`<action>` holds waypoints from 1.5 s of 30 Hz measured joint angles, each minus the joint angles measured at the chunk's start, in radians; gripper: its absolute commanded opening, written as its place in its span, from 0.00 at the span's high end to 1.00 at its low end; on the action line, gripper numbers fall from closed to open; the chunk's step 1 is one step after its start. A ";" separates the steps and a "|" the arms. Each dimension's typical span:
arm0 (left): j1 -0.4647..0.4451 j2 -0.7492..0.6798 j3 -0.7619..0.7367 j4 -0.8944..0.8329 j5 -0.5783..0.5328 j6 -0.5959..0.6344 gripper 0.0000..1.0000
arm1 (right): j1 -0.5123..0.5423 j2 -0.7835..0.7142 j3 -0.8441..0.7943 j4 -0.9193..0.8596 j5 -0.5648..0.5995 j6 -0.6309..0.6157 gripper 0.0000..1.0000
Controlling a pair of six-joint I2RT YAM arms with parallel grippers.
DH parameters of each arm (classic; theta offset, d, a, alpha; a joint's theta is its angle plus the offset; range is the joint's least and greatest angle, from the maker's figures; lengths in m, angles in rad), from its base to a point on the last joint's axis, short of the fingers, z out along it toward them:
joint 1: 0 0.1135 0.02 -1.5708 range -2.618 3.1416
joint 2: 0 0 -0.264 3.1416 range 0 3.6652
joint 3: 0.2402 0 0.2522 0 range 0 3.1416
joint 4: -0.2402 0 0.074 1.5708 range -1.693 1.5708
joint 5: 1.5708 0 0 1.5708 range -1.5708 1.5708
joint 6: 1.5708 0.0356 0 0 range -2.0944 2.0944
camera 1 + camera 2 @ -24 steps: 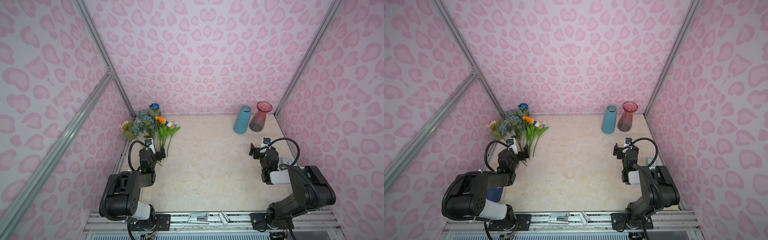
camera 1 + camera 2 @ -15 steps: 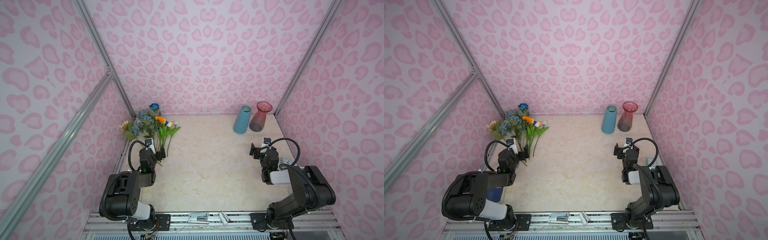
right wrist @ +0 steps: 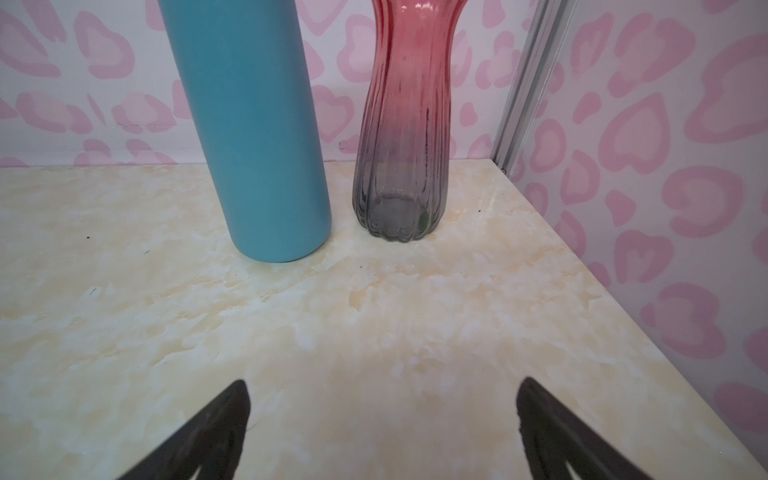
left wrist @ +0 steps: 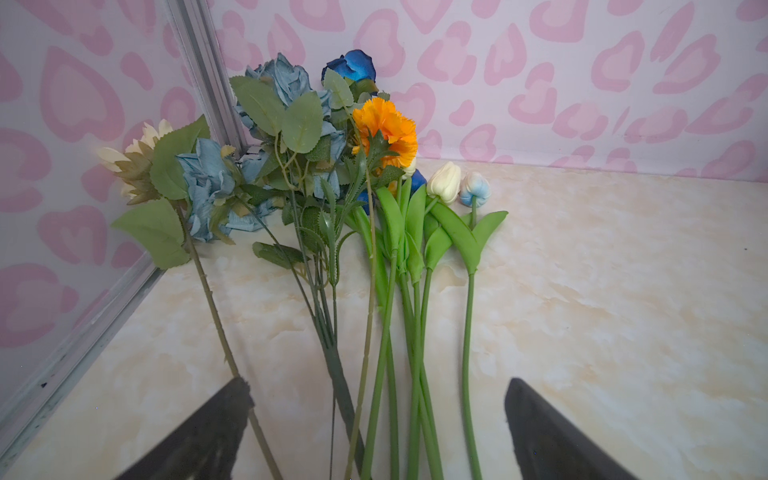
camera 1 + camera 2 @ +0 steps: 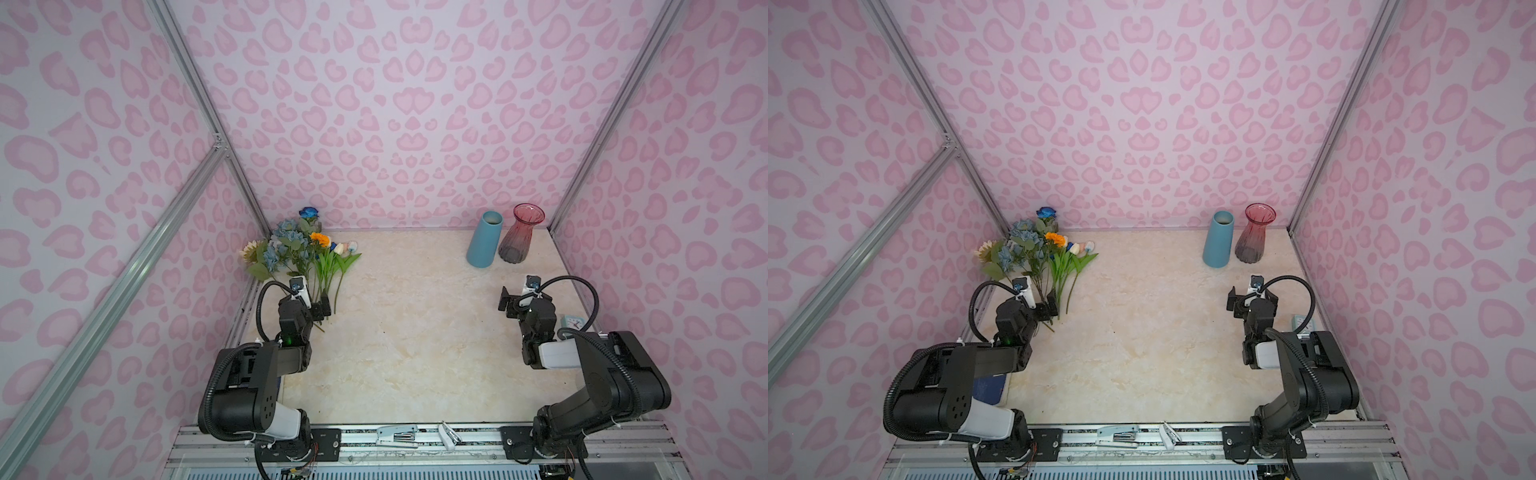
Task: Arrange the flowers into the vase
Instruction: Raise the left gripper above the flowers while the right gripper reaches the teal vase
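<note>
Flowers (image 5: 297, 249), artificial and green-stemmed, lie in a loose bundle on the cream marbled tabletop (image 5: 415, 340) in both top views. They fill the far left corner, heads toward the pink heart-patterned walls and stems pointing to the near side. The left gripper (image 5: 311, 306) sits low at the stem ends, its jaws spread wide and clasping nothing. Well apart, in the far right corner, a tall matte blue cylinder vase (image 5: 484, 241) and a ribbed red glass vase (image 5: 517, 237) stand upright just beside each other. The right gripper (image 5: 524, 300) hangs on their near side, jaws likewise spread and holding nothing.

The left wrist view shows the flowers up close. A cream sunflower (image 4: 137, 162) leans by the side wall, and next to it is a dusty-blue rose bunch (image 4: 286, 87). A bright blue rose (image 4: 351, 66) lies rearmost, with an orange marigold (image 4: 388, 124) in front of it. A white tulip (image 4: 444, 183) and a pale blue tulip (image 4: 473, 189) lie farthest from the wall. Most stems run between the two dark fingertips (image 4: 232, 399). The sunflower stem passes behind one tip; contact cannot be told.

In the right wrist view both vases stand ahead of the parted fingertips (image 3: 232, 411), a narrow gap between their bases and bare tabletop before them.
</note>
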 measured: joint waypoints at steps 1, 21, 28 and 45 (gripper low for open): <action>0.000 -0.001 -0.001 -0.001 0.000 0.000 0.02 | 0.006 -0.001 0.000 0.000 0.007 0.000 0.01; -0.347 -0.110 0.783 -0.821 0.121 -0.095 0.03 | 0.131 0.189 1.319 -1.211 -0.047 0.103 0.01; -0.410 -0.093 0.774 -0.869 0.155 -0.094 0.02 | 0.125 0.391 1.627 -1.466 -0.021 0.084 0.01; -0.412 -0.099 0.734 -0.891 0.174 -0.079 0.02 | 0.111 0.673 1.950 -1.715 -0.003 0.056 0.01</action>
